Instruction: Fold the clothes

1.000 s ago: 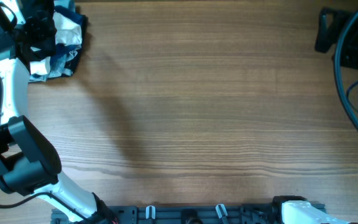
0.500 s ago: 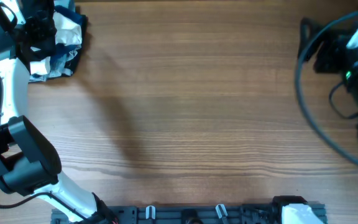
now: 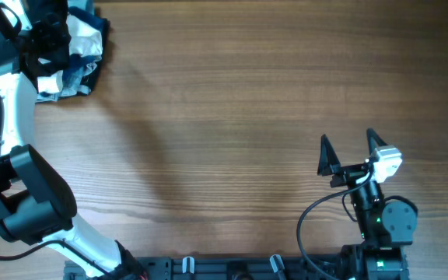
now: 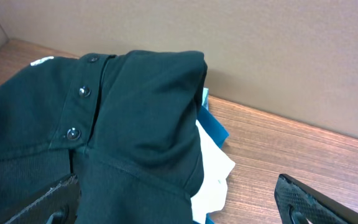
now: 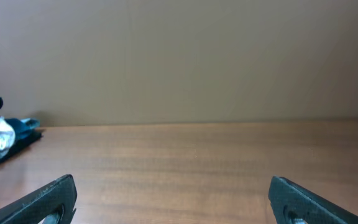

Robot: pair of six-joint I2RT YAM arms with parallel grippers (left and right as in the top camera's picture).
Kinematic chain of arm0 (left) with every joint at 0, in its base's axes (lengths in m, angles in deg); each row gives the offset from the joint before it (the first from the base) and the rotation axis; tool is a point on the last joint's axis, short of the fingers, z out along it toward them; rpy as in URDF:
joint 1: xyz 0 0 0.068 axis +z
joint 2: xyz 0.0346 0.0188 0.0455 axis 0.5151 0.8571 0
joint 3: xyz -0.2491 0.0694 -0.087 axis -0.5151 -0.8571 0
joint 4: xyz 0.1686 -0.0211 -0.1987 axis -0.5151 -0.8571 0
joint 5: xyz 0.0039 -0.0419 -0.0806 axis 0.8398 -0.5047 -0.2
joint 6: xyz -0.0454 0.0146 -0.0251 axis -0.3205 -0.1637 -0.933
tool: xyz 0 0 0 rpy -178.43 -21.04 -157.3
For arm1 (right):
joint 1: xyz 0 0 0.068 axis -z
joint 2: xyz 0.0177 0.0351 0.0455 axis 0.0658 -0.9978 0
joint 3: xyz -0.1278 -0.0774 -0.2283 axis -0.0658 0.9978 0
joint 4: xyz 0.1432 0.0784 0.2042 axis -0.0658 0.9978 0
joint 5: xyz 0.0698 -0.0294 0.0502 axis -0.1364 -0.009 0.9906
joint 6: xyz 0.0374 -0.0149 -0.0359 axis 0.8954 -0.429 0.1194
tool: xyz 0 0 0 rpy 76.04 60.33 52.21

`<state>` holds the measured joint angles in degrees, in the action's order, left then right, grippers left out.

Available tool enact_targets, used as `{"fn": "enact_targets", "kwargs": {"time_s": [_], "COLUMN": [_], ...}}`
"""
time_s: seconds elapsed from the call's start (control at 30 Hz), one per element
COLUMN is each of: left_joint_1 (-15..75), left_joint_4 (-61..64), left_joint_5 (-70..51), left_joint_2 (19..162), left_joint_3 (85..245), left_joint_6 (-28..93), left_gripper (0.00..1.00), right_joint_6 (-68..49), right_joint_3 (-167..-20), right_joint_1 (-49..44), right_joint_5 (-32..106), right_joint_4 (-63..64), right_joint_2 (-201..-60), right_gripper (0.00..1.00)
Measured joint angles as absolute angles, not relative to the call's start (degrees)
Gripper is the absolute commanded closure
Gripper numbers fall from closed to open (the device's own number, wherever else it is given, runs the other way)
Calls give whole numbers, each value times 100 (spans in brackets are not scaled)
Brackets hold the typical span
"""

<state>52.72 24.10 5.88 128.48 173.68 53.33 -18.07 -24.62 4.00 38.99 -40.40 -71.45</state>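
At far-left corner I see my left gripper (image 4: 176, 186) hanging wide open over the black shirt (image 4: 135, 106), gripping nothing. Right gripper (image 3: 348, 144) is spread wide, empty, above the table (image 3: 224, 117).

The black shirt (image 4: 135, 124) is cut off at the left wrist view's lower-left edges.
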Motion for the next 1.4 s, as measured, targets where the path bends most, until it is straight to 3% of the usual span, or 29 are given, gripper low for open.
{"fn": "enact_targets", "kwargs": {"time_s": [0.53,1.4], "left_joint_1": [5272,5272], "left_joint_4": [2404,2249], "left_joint_5": [588,641], "left_joint_2": [12848,12761], "left_joint_3": [17368,17360], "left_joint_6": [5333,5337], "left_gripper": [0,0], "right_joint_6": [-1759,-1759], "right_joint_3": [-1993,-1993], "right_joint_1": [400,400], "right_joint_5": [3899,3899], "right_joint_4": [-3329,-3310], "right_joint_2": [-6118,-6098], "right_gripper": [0,0]}}
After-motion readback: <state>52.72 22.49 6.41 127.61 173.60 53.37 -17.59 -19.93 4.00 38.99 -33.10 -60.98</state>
